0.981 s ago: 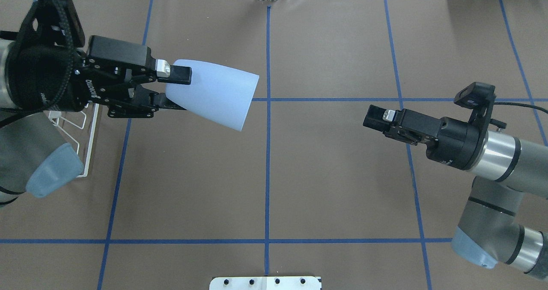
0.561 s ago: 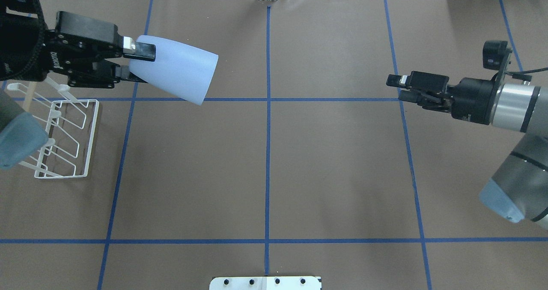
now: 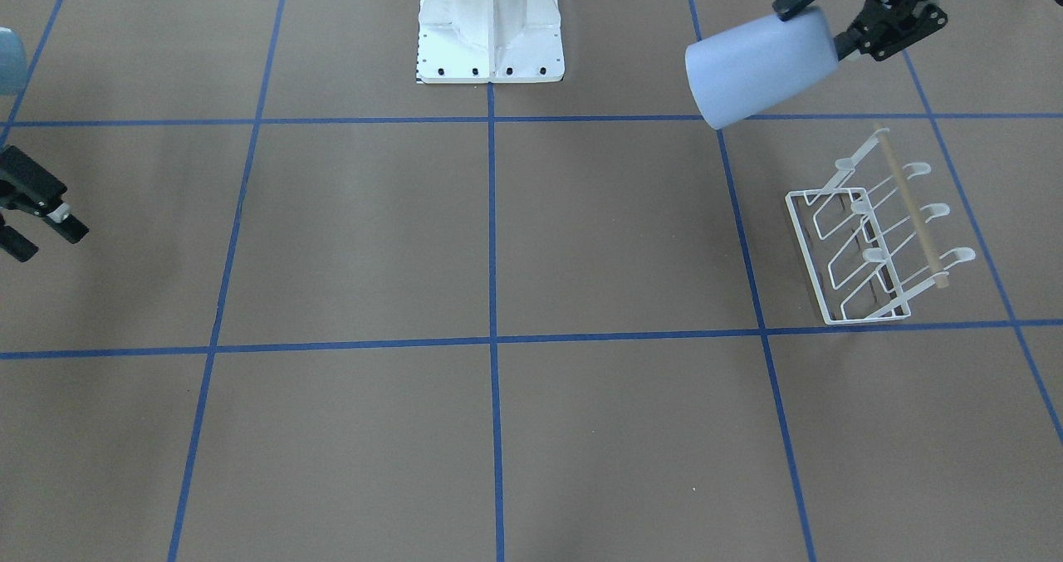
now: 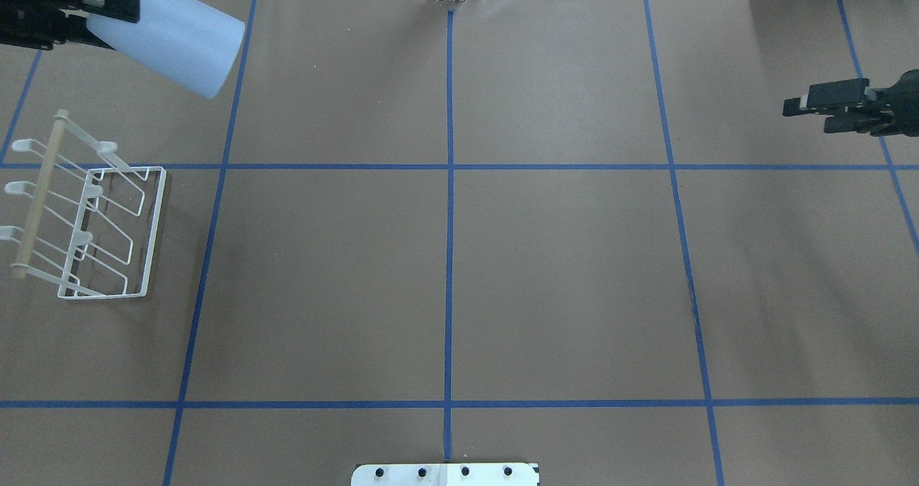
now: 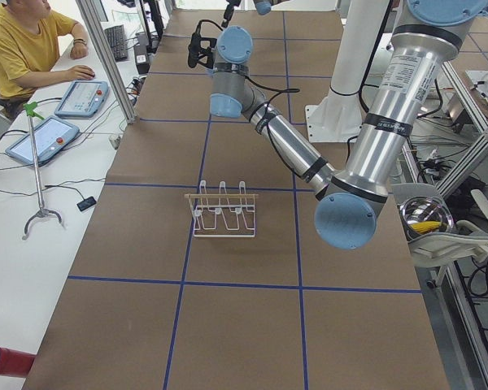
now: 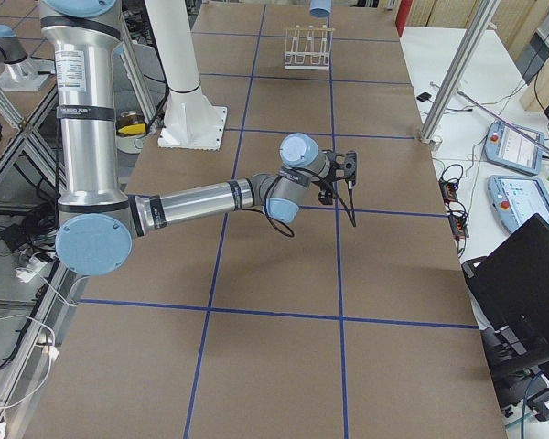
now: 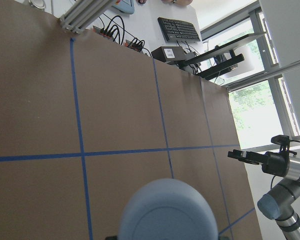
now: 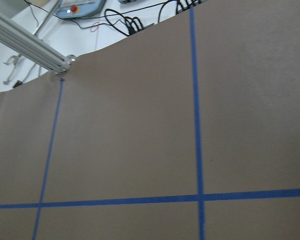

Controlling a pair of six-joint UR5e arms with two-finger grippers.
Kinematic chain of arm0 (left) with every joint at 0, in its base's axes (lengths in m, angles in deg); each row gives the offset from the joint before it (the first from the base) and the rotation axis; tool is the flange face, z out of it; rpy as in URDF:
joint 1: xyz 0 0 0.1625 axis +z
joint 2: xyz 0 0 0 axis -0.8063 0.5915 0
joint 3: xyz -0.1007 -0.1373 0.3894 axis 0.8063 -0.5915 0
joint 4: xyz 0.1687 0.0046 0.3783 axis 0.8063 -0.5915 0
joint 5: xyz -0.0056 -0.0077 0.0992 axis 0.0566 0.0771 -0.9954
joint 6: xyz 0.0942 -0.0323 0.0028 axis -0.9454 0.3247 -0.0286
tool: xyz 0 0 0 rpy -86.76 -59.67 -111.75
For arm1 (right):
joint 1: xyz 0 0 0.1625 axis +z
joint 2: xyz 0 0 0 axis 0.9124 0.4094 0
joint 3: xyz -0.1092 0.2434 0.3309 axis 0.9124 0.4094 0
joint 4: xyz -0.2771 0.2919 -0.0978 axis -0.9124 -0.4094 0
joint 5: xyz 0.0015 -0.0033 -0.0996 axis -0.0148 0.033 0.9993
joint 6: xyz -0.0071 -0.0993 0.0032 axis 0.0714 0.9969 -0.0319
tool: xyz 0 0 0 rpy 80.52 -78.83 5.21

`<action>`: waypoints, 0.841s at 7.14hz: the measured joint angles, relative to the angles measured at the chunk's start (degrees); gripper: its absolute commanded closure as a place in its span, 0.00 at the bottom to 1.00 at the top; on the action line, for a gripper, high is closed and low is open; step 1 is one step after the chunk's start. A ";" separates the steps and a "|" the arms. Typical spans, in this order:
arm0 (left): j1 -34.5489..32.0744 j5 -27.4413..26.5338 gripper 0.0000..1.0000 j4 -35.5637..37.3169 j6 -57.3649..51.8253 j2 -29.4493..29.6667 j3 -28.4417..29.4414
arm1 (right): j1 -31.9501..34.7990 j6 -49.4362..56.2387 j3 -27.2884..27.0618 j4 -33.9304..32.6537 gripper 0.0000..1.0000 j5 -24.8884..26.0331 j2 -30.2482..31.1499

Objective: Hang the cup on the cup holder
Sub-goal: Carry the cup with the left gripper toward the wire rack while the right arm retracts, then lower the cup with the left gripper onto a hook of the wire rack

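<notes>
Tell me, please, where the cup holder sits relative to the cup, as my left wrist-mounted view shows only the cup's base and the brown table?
Observer: The cup holder stands on the table by its left edge. The cup is raised well above it in the left gripper, and the two do not touch.
Operator: Thank you. Could you say whether any prong is already taken?
Observer: None is. Every prong is bare, and nothing hangs on the wooden dowel either.
</notes>
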 measured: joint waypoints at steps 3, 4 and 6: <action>-2.51 -0.33 1.00 8.65 -18.40 -4.80 -0.23 | 8.77 33.08 0.07 -23.60 0.00 -0.76 3.26; -3.02 -0.48 1.00 10.81 -22.27 -5.71 -0.33 | 11.97 44.01 0.02 -32.32 0.00 -0.47 3.63; -3.64 -1.74 1.00 16.24 -29.68 -6.45 -0.46 | 17.32 61.55 -0.35 -48.16 0.00 -0.02 3.32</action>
